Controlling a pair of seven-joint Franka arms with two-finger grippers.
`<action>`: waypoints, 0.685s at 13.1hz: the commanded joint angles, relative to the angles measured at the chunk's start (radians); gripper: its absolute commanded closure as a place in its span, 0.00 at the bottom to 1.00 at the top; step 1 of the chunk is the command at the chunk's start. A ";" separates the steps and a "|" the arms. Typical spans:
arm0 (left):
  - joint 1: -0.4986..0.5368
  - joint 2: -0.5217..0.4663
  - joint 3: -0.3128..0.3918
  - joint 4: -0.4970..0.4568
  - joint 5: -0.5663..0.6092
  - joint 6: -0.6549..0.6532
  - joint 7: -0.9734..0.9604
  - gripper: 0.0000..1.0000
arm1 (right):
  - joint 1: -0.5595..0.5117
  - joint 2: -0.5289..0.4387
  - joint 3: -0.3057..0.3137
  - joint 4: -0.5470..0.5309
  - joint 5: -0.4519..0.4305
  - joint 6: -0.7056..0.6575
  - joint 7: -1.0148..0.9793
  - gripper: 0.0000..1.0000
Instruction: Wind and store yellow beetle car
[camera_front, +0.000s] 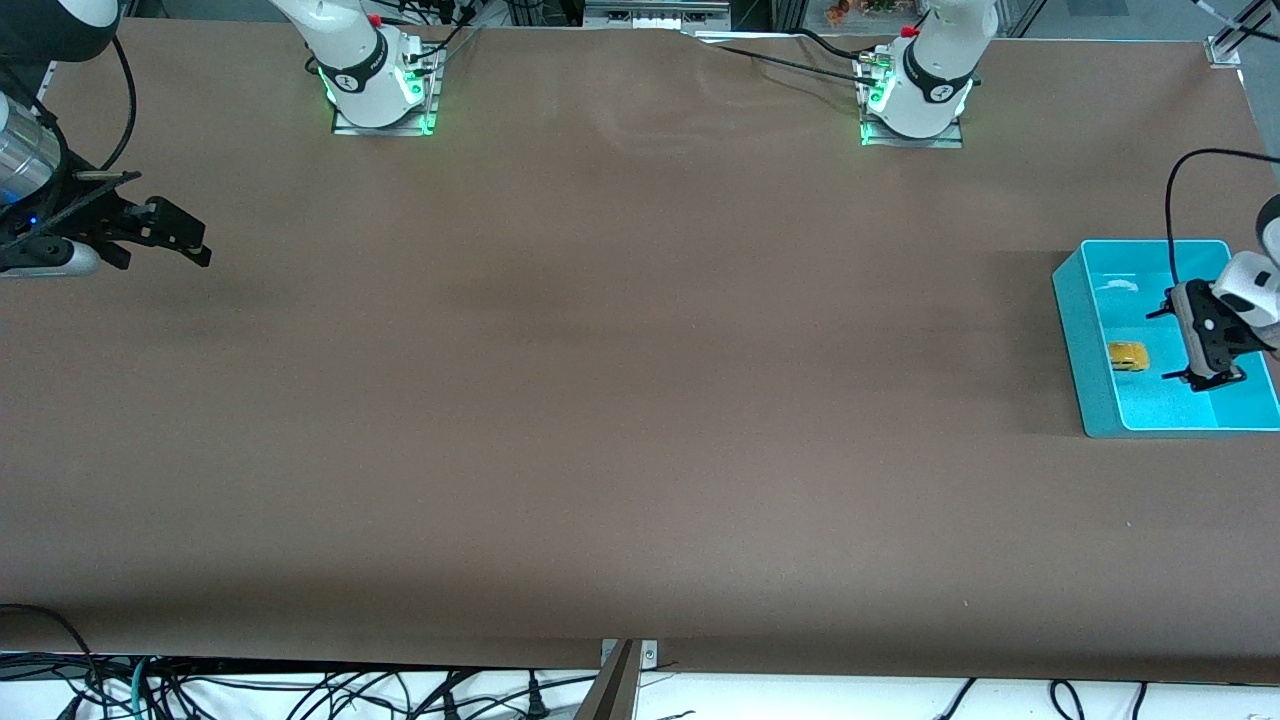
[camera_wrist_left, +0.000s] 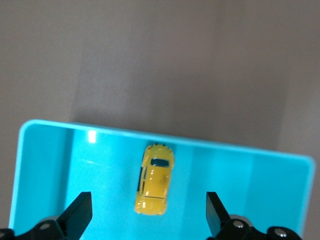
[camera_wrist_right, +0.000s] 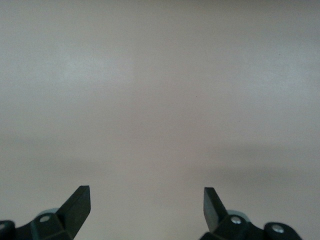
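The yellow beetle car (camera_front: 1128, 356) is lying on the floor of the turquoise bin (camera_front: 1082, 340) at the left arm's end of the table, just beneath the left gripper (camera_front: 1172, 345), whose fingers are spreading wide with nothing between them. The right gripper (camera_front: 185, 238) is waiting over bare brown table (camera_front: 600, 400) at the right arm's end, its fingers likewise standing apart and holding nothing.
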 joint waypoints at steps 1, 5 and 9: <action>-0.091 -0.081 0.004 0.068 -0.029 -0.172 -0.235 0.00 | 0.006 0.003 -0.005 0.012 0.005 -0.001 -0.015 0.00; -0.270 -0.118 0.003 0.271 -0.062 -0.395 -0.713 0.00 | 0.006 0.001 -0.005 0.012 0.005 -0.004 -0.015 0.00; -0.390 -0.167 0.010 0.308 -0.120 -0.418 -1.265 0.00 | 0.006 -0.002 -0.005 0.012 0.004 -0.007 -0.015 0.00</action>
